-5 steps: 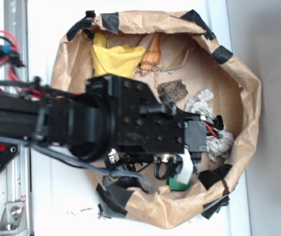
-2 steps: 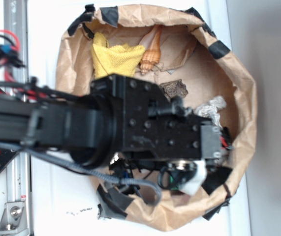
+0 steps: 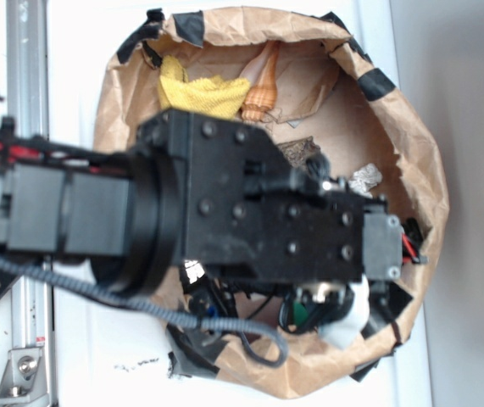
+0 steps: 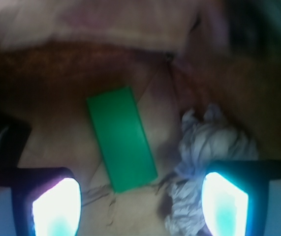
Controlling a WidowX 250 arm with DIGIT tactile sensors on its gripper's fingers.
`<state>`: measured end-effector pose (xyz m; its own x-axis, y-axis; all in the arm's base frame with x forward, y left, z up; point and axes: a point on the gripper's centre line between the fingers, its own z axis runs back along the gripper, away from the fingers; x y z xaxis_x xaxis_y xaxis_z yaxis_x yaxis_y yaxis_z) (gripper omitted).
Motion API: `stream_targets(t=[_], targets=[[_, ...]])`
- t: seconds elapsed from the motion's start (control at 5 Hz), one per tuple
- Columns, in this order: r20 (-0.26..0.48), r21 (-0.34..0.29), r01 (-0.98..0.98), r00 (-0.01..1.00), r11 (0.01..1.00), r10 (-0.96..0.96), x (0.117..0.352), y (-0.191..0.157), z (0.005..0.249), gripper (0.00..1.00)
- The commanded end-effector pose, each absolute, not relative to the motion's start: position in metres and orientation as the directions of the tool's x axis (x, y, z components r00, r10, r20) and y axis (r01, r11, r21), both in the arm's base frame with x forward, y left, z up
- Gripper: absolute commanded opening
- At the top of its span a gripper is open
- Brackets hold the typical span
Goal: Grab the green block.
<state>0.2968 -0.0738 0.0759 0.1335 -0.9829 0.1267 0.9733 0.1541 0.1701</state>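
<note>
- Green block (image 4: 122, 139) is lying flat on the paper bag (image 3: 411, 144) floor, looking rigid, smooth, probably light; pinching across the narrow width seems best.
- Tool (image 4: 140, 201) is hovering above, jaws spread wide, empty.
- White rag (image 4: 204, 147) is sitting just beside the block.

The arm (image 3: 225, 220) is hiding most of the paper bag (image 3: 411, 170) interior. The wrist view is blurring, its bottom edge cutting off the fingertips (image 4: 56, 206).

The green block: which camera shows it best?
The wrist view. There the green block lies whole and unobstructed on brown paper, between the open jaws, beside a white rag. In the exterior view the arm covers nearly all of it; only a green sliver shows.
</note>
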Motion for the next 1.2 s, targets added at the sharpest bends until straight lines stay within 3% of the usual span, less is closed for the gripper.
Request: stream_targets(t=[0.0, 0.2, 0.4, 0.6, 0.8, 1.0], targets=[[0.149, 0.124, 0.992, 0.001, 0.020, -0.989, 0.284, -0.089, 0.047, 1.00], [0.173, 0.076, 0.997, -0.004, 0.010, -0.985, 0.277, -0.082, 0.025, 1.00], [0.145, 0.083, 0.996, 0.012, 0.024, -0.989, 0.280, -0.081, 0.005, 1.00], [0.108, 0.088, 0.993, 0.075, 0.085, -0.991, 0.286, -0.077, -0.007, 0.03], [0.112, 0.101, 0.983, 0.140, 0.151, -0.984, 0.292, -0.070, -0.005, 0.00], [0.148, 0.134, 0.960, 0.227, 0.247, -0.963, 0.300, -0.054, 0.019, 0.00]])
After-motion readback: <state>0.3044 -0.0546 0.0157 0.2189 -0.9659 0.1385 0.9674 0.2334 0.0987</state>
